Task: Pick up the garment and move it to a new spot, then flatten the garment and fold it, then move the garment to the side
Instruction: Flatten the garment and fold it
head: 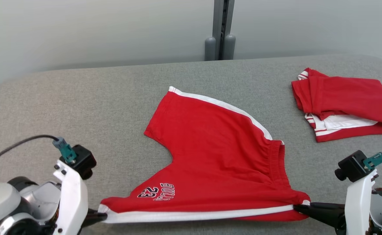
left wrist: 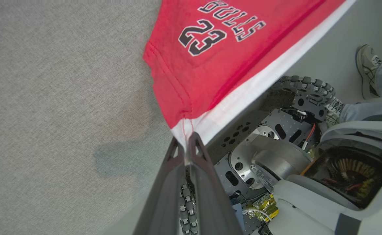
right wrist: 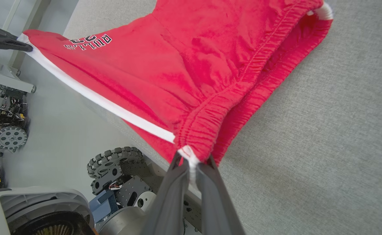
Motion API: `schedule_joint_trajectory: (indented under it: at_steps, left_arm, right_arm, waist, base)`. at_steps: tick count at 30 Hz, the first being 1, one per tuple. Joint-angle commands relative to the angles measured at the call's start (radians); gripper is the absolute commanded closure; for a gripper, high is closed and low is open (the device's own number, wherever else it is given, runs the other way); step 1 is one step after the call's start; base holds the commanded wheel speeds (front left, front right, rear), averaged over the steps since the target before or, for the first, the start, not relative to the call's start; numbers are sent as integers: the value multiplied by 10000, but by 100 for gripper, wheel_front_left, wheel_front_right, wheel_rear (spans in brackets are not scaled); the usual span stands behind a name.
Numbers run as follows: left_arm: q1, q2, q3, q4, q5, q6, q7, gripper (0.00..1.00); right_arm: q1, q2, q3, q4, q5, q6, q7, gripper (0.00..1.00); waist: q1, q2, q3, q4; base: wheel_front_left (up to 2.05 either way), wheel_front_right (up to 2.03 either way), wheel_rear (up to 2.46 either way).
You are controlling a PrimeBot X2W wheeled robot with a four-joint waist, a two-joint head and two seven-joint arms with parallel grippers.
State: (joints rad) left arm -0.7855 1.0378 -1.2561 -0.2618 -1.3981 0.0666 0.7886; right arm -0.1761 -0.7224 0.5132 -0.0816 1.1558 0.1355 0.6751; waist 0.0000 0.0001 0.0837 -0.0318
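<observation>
Since the left gripper (head: 102,216) was clamped on the hem corner and the right gripper (head: 298,207) on the waistband corner, the near striped edge of the shorts (head: 217,150) was stretched taut between them, apparently for flattening. The remaining cloth lay spread on the table (head: 79,98) beyond the fingertips. Farther right lay a folded garment (head: 344,98), well apart.

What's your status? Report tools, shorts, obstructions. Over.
Left tool shut on red shorts, hem corner. Right tool shut on waistband corner. Near edge taut between them, rest on table. Folded red garment far right, apart.
</observation>
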Motion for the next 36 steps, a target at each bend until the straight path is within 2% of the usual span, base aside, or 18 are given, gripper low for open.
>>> schedule_joint_trajectory:
  at_steps: [1,6,16,17,23,28,36]
  left_arm:
    - [-256,188,124,150,-22,125,146,100]
    - [-1121,-201,417,922,-3,76,757,100]
    - [-3460,-1242,1159,3125,136,-249,1887,100]
    - [-3460,-1242,1159,3125,136,-249,1887,100]
    - [-4749,-1976,1473,4242,373,-399,2258,100]
    - [-5681,-2464,1693,5042,463,-496,2533,100]
    - [-6904,-3064,1826,6135,824,-634,2792,100]
  right_arm:
    - [177,55,-380,11,-248,-82,242,100]
    - [155,1345,-1670,-304,-778,-76,1196,100]
    - [-1281,4055,-3796,-315,-1791,-54,2646,100]
    - [-1281,4055,-3796,-315,-1791,-54,2646,100]
    - [-2234,5126,-4631,-313,-2507,-47,3203,100]
    - [-2714,5748,-5061,-487,-2823,-47,3537,100]
    - [-3280,6266,-5091,-519,-3003,-47,3602,100]
  waist:
    - [0,-1,143,-61]
    - [0,-1,753,-215]
    - [0,-1,2560,-813]
    - [0,-1,2560,-813]
    - [0,-1,3477,-1157]
    - [0,-1,4051,-1495]
    - [0,-1,4894,-2019]
  base:
    - [0,0,0]
    - [0,0,0]
    - [0,0,0]
    - [0,0,0]
    - [0,0,0]
    - [0,0,0]
    - [0,0,0]
